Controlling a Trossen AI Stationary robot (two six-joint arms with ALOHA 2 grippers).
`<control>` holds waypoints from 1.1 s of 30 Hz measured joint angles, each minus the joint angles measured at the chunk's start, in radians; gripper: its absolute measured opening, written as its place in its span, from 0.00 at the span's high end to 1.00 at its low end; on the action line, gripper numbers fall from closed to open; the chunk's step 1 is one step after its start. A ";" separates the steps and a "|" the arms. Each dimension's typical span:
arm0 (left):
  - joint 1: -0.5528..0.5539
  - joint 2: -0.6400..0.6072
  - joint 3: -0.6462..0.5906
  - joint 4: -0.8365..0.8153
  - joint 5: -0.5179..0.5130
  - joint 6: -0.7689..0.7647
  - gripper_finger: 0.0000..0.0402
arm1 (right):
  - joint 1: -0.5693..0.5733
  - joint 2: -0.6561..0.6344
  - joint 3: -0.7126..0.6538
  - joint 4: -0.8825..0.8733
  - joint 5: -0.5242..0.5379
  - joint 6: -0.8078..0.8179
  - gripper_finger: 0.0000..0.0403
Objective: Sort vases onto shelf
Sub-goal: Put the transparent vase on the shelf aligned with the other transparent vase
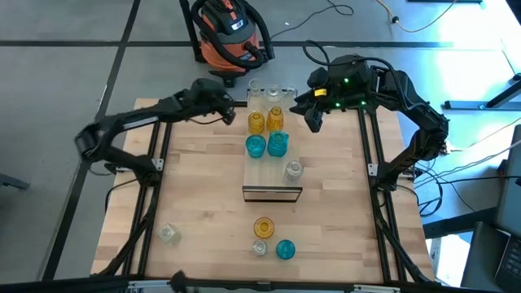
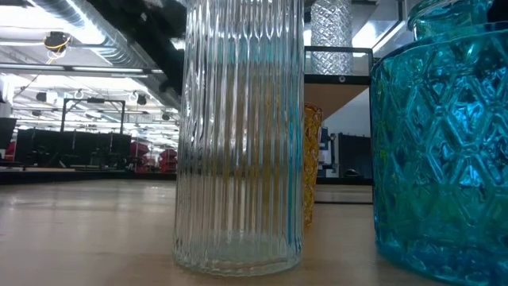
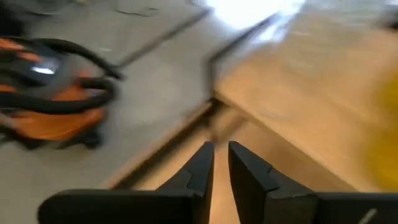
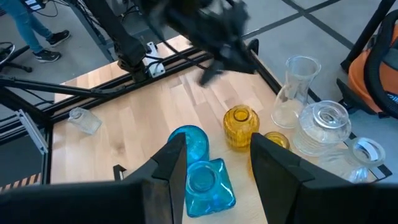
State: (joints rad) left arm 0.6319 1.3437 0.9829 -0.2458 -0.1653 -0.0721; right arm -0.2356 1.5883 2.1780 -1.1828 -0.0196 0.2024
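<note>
The light-wood shelf (image 1: 273, 183) lies along the table's middle. On its top stand clear vases (image 1: 273, 92) at the far end, two amber vases (image 1: 257, 122), two teal vases (image 1: 278, 145) and one clear vase (image 1: 293, 169). Near the front edge an amber vase (image 1: 263, 226), a teal vase (image 1: 285, 249) and a clear vase (image 1: 260, 247) rest on the table, with another clear one (image 1: 168, 234) at the near left. My left gripper (image 1: 232, 110) (image 3: 221, 155) hangs left of the shelf's far end, shut and empty. My right gripper (image 1: 313, 118) (image 4: 221, 162) hovers open, high right of the shelf.
An orange shop vacuum (image 1: 232, 32) stands on the floor beyond the far edge. Black frame rails (image 1: 155, 163) run along both sides of the table. In the low view a clear ribbed vase (image 2: 238, 135) and a teal vase (image 2: 444, 143) stand close to the camera.
</note>
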 joint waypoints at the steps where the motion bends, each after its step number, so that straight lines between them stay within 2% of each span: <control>1: -0.004 -0.047 0.000 -0.059 0.066 -0.009 0.91 | 0.000 0.000 0.000 0.000 0.000 -0.001 0.65; 7: -0.057 -0.324 0.001 -0.507 0.663 -0.211 0.99 | 0.000 0.000 0.000 0.022 0.014 -0.080 0.65; 9: -0.117 -0.407 0.001 -0.645 0.804 -0.271 0.99 | 0.000 0.007 0.000 0.049 0.028 -0.119 0.65; 11: -0.201 -0.474 0.001 -0.737 0.874 -0.331 0.99 | -0.003 0.012 0.000 0.080 0.027 -0.158 0.65; 13: -0.298 -0.523 0.001 -0.802 0.872 -0.416 1.00 | -0.013 0.028 0.000 0.114 0.021 -0.193 0.65; 16: -0.454 -0.559 0.001 -0.840 0.849 -0.628 1.00 | -0.034 0.052 0.000 0.133 -0.040 -0.211 0.65; 22: -0.765 -0.509 0.001 -0.841 0.790 -1.055 1.00 | -0.048 0.108 0.000 0.132 -0.120 -0.211 0.65; 24: -0.843 -0.476 0.000 -0.853 0.777 -1.147 1.00 | -0.046 0.122 0.000 0.133 -0.133 -0.211 0.65; 29: -0.984 -0.369 0.000 -0.928 0.735 -1.200 0.99 | -0.045 0.152 0.000 0.125 -0.195 -0.209 0.65; 33: -1.058 -0.286 0.000 -0.940 0.723 -1.125 0.99 | -0.045 0.161 0.000 0.121 -0.209 -0.209 0.65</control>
State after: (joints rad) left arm -0.4262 1.0577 0.9829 -1.1862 0.5574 -1.1973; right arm -0.2810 1.7496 2.1780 -1.0614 -0.2286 -0.0063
